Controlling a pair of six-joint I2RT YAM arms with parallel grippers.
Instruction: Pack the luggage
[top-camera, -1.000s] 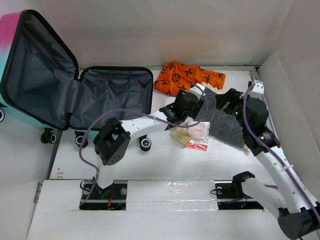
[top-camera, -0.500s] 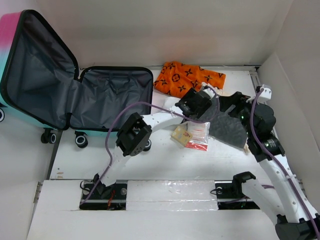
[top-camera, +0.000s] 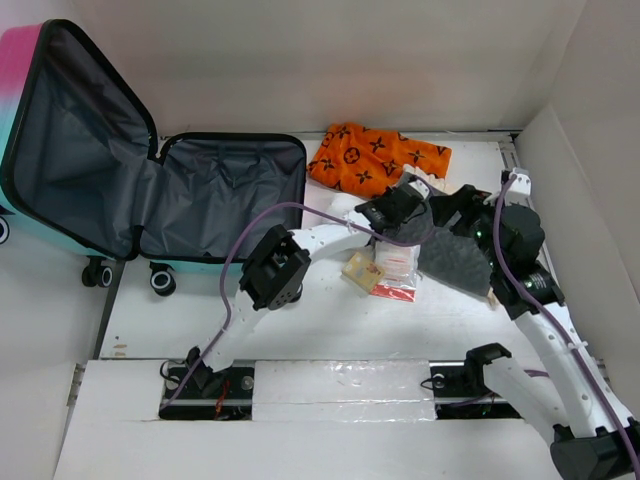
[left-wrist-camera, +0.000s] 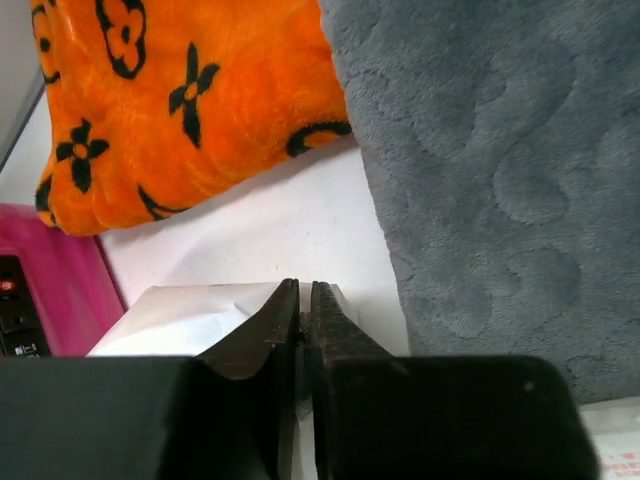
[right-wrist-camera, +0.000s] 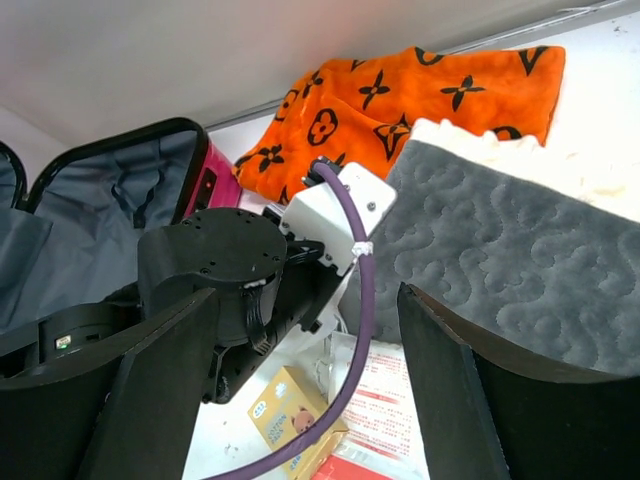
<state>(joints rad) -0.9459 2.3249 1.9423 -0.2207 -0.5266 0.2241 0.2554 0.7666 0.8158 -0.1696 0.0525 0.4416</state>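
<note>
While the right hand (right-wrist-camera: 305, 300) gapes wide, the left hand (left-wrist-camera: 303, 289) is pressed together over a white packet (left-wrist-camera: 190, 315).

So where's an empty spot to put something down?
Inside the open suitcase, both grey halves are bare. The table strip in front of the packets is free too. Around the orange blanket, grey mat and packets it's crowded.

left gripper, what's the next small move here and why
Probably open the left gripper. Its jaws are pressed shut, seemingly on nothing, just above a white packet that lies between the orange blanket and the grey mat. It has to open before it can grasp anything for the open luggage.
</note>
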